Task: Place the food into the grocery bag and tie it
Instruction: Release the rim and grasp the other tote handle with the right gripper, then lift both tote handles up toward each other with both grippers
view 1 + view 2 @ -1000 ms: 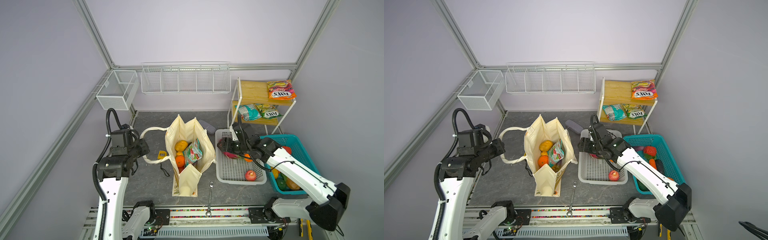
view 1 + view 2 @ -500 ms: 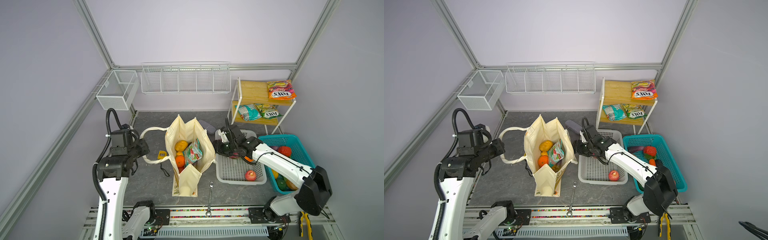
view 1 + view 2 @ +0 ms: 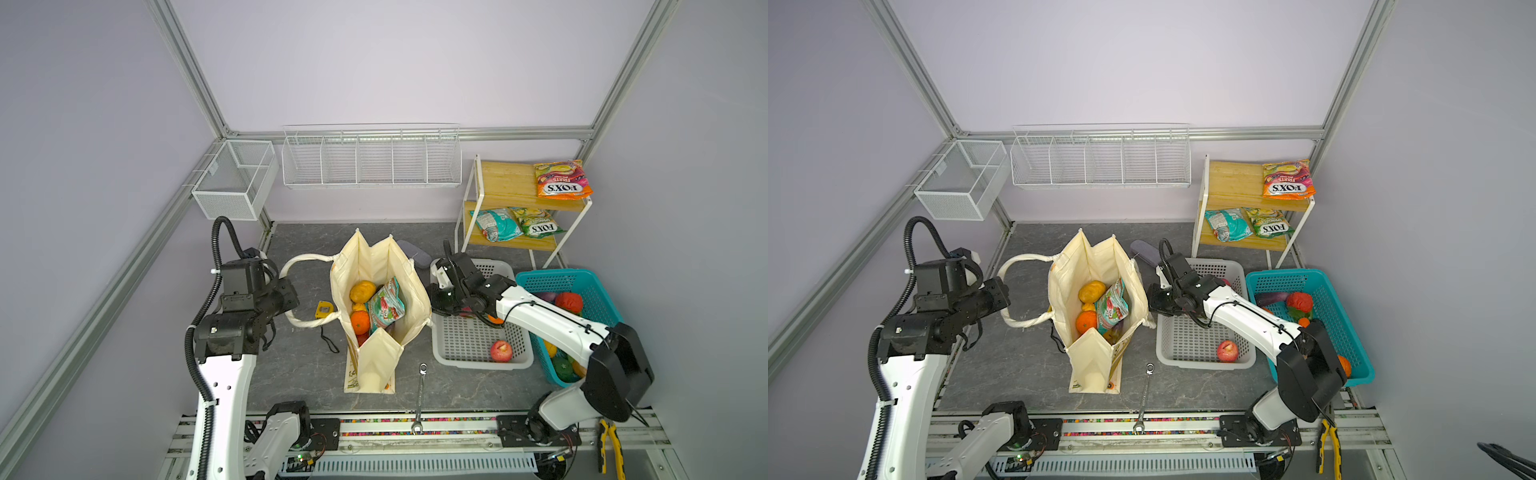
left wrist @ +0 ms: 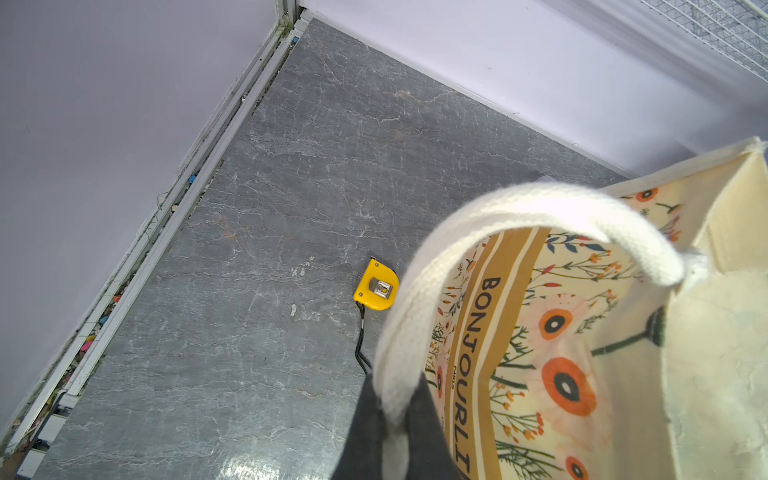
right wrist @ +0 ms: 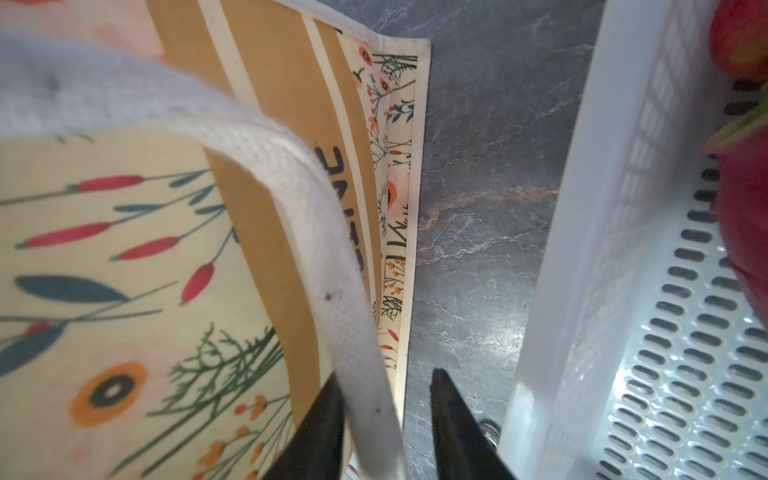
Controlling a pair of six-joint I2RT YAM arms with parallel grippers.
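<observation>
- Grocery bag (image 3: 376,361) stands upright mid-table, mouth open, between the two arms and just beside the grey basket (image 3: 482,365).
- Inside the bag: a potato (image 3: 362,291), an orange (image 3: 360,322) and a teal snack packet (image 3: 386,305), all below the rim.
- Left gripper (image 4: 392,419) is pinched on the left handle (image 4: 532,203). The rope loop arches up from the dark fingers to the bag wall.
- Right gripper (image 5: 384,374) is low at the bag's other side. Its jaws straddle the right handle (image 5: 316,216); the strap lies against one finger, with a gap showing at the other, so it is not clamped yet.
- Food outside the bag: an apple (image 3: 500,350) in the grey basket, several pieces in the teal basket (image 3: 590,278), and packets on the shelf (image 3: 563,178).
- Step in hand, as I judge it: taking up both handles, either to hold the mouth open or to begin the tie. With food left out, loading looks unfinished.
- Next move calls for the right jaws to come together squarely on the strap. Both loops must then rise evenly, so the bag neither tips nor spills.
</observation>
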